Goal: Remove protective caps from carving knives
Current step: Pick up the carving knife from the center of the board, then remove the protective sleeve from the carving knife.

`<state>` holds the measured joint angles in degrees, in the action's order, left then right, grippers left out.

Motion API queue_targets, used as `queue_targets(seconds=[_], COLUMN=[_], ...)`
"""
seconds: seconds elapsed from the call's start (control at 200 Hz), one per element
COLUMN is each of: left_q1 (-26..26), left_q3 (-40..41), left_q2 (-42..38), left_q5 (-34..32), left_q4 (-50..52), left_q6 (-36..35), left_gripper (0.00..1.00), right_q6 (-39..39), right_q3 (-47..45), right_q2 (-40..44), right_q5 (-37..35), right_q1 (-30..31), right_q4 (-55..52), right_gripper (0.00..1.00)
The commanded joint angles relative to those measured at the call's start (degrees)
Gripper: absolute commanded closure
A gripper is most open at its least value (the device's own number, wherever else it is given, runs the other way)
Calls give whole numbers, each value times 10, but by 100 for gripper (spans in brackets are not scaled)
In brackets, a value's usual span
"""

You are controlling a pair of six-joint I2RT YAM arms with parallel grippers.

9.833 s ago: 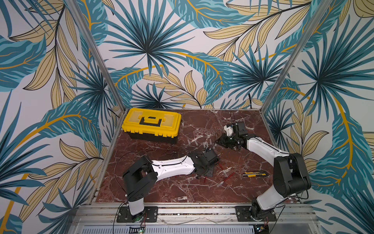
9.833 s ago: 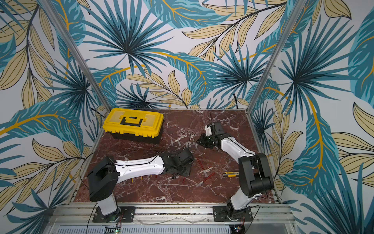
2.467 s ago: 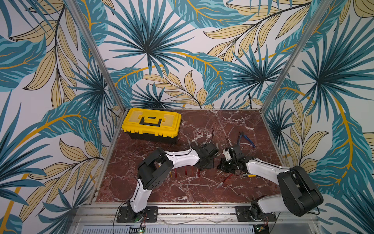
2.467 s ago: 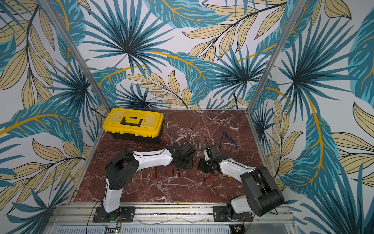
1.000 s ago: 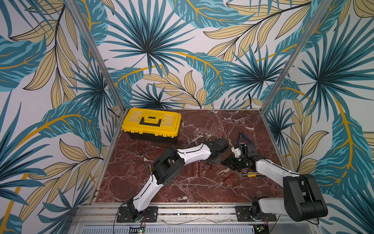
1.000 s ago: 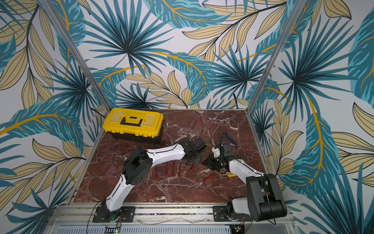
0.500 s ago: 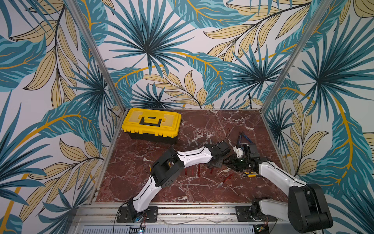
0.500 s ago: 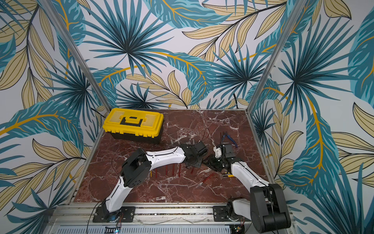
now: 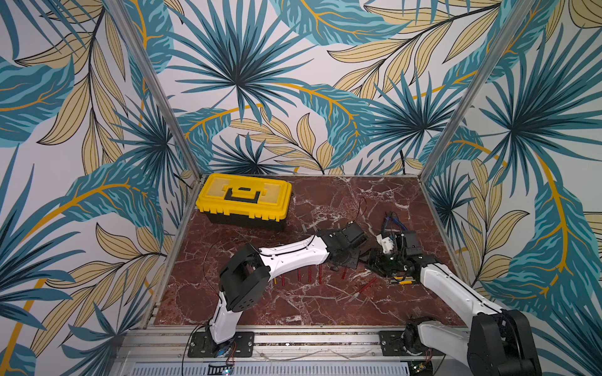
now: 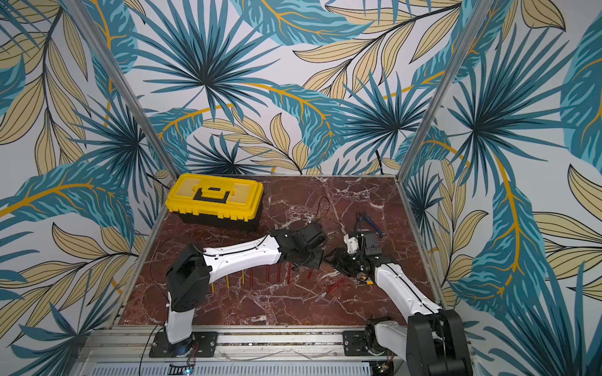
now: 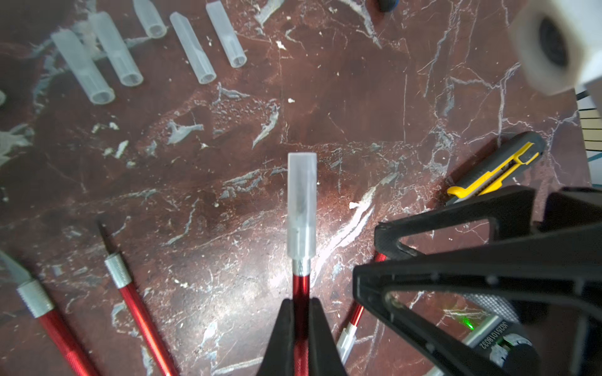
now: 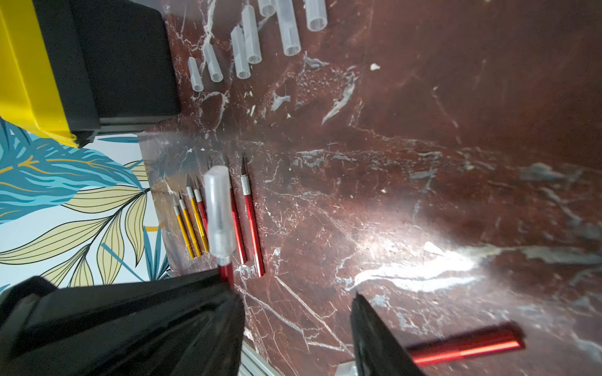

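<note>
My left gripper (image 11: 301, 304) is shut on the red handle of a carving knife (image 11: 300, 286). Its translucent protective cap (image 11: 302, 201) is still on the tip and points away from the fingers. In the right wrist view the same capped knife (image 12: 221, 211) sticks out past a black finger. My right gripper (image 12: 298, 325) is open with nothing between its fingers, close beside the left one (image 9: 350, 260). Several loose caps (image 11: 97, 65) lie in a group. Uncapped knives, yellow (image 12: 192, 228) and red (image 12: 250, 221), lie in a row (image 10: 260, 276).
A yellow toolbox (image 9: 244, 201) stands at the back left. Blue-handled pliers (image 9: 392, 221) lie behind the right gripper. A yellow-and-black utility knife (image 11: 495, 169) lies beside it. Two red knives (image 9: 365, 288) lie loose in front of the grippers, one with a cap (image 11: 345, 341).
My right gripper's jaws have spread open. The left gripper has stayed shut on the capped red knife. Both wrists have drifted slightly apart.
</note>
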<state>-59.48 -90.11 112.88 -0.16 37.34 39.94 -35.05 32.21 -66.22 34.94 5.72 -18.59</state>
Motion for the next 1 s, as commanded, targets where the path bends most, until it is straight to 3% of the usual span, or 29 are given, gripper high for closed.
queue_targets(seconds=[0.0,0.17,0.25,0.716,0.791,0.991], left_q1=[0,1,1,-1,-1,-1], left_q3=[24,30,31,24,23,24], left_q2=[-20,-29,-33,-43,-43,-39], left_q5=[6,7,7,15,16,16], left_q4=[-17,-17,-17,-18,-17,-17], left_q6=[12,13,14,13,13,13], left_gripper=[100,100,100,100,100,100], right_q6=[-21,-48,-54,-79,-85,-90], right_q3=[11,18,25,49,49,50], right_q2=[0,-1,-5,-84,-96,-112], right_q5=[29,43,43,65,62,60], right_q1=[-1,-1,-1,24,28,29], right_q4=[30,56,80,132,147,163], right_gripper=[45,47,53,54,59,82])
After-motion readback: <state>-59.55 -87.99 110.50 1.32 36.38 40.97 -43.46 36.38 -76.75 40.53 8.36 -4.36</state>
